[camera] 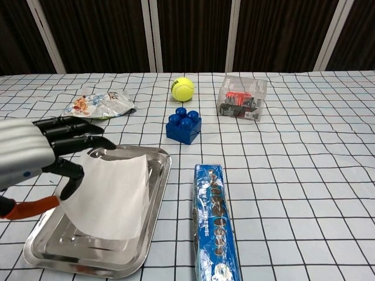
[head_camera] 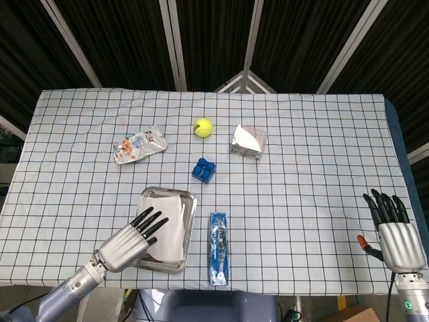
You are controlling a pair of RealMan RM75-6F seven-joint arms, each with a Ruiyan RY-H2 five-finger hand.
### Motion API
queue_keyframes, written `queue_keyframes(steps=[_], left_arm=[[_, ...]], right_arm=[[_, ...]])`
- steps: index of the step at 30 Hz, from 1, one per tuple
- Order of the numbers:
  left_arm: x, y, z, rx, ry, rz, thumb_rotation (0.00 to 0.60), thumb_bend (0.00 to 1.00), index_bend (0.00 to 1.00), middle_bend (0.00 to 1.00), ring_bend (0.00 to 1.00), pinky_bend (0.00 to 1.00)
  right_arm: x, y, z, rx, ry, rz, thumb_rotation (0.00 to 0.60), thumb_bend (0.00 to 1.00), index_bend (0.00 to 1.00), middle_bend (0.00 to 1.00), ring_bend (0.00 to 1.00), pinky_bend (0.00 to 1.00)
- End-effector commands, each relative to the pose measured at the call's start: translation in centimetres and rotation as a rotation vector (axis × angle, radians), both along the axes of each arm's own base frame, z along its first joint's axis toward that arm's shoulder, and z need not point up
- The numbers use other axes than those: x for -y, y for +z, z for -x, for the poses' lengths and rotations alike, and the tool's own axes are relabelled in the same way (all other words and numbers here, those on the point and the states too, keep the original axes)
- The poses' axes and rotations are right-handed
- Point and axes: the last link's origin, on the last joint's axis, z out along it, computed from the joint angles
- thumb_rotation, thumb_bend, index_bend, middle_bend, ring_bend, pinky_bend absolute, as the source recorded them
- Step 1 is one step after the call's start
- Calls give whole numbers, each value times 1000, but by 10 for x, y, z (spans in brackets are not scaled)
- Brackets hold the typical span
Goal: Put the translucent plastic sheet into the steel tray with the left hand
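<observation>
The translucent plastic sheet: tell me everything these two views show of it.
The translucent plastic sheet looks milky white, thin and roughly rectangular. It is over the steel tray, within its rim in the head view. In the chest view it stands tilted, its left edge raised and held by the fingers of the left robot hand, while its lower edge is down at the tray floor. Nothing else touches it.

The left hand (camera: pixel 44 149) pinches the left edge of the translucent plastic sheet (camera: pixel 108 196), which hangs tilted below its fingertips over the steel tray (camera: pixel 155 193). Just beyond the fingertips sits a blue block (camera: pixel 183 125); farther off lie a tennis ball (camera: pixel 182 89) and a snack bag (camera: pixel 98 103).
</observation>
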Motion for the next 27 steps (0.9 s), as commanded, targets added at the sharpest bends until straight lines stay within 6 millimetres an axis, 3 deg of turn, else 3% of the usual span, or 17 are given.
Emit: queue_keyframes(steps=[1, 7, 27], left_arm=[[-1, 0, 12, -52, -44, 13, 600, 471, 570, 73, 0, 0], [-5, 3, 23, -79, -54, 49, 600, 471, 570, 64, 0, 0], [-18, 2, 23, -144, -99, 48, 600, 471, 558, 48, 0, 0]], right_arm=[[0, 0, 0, -1, -1, -1, 600, 314, 0, 0, 0, 0], [0, -1, 0, -3, 0, -4, 600, 314, 0, 0, 0, 0], [0, -1, 0, 3, -4, -7, 600, 314, 0, 0, 0, 0]])
